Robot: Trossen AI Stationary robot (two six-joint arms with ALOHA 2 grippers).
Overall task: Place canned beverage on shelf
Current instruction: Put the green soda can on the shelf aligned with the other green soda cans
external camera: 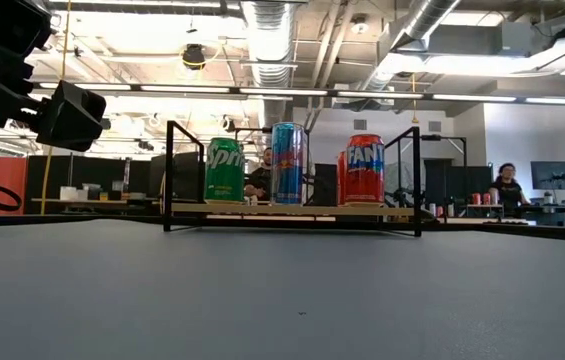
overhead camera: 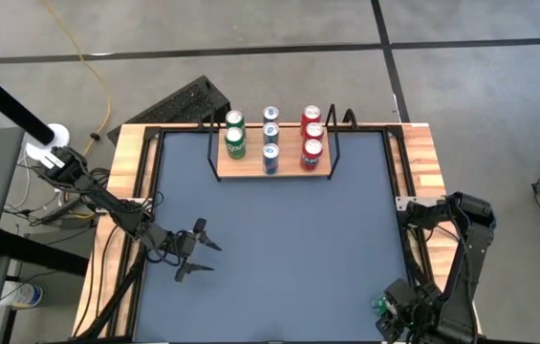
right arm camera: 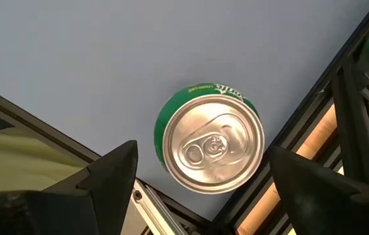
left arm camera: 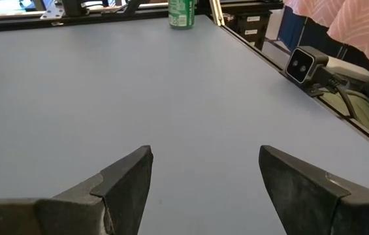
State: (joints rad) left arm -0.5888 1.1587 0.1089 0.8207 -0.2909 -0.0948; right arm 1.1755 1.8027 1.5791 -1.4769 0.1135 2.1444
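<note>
The shelf (overhead camera: 252, 168), a light-wood board with black wire end frames, stands at the table's far edge. It carries two green, three blue and three red cans in rows (external camera: 287, 163). One more green can (right arm camera: 210, 145) stands upright on the tabletop at the near right corner (overhead camera: 380, 306). My right gripper (right arm camera: 200, 153) hangs above it, pointing down. It is open, with a finger out to either side of the can's top and clear of it. My left gripper (overhead camera: 208, 256) stands open over the left half of the table, with nothing between its fingers (left arm camera: 204, 156).
The table's raised wooden rim (overhead camera: 426, 162) and a black frame rail (right arm camera: 341, 111) run close beside the green can. A small camera (left arm camera: 300, 63) sits at the table's near edge. A person (external camera: 507, 186) shows in the room behind. Bare tabletop (overhead camera: 289, 248) lies between can and shelf.
</note>
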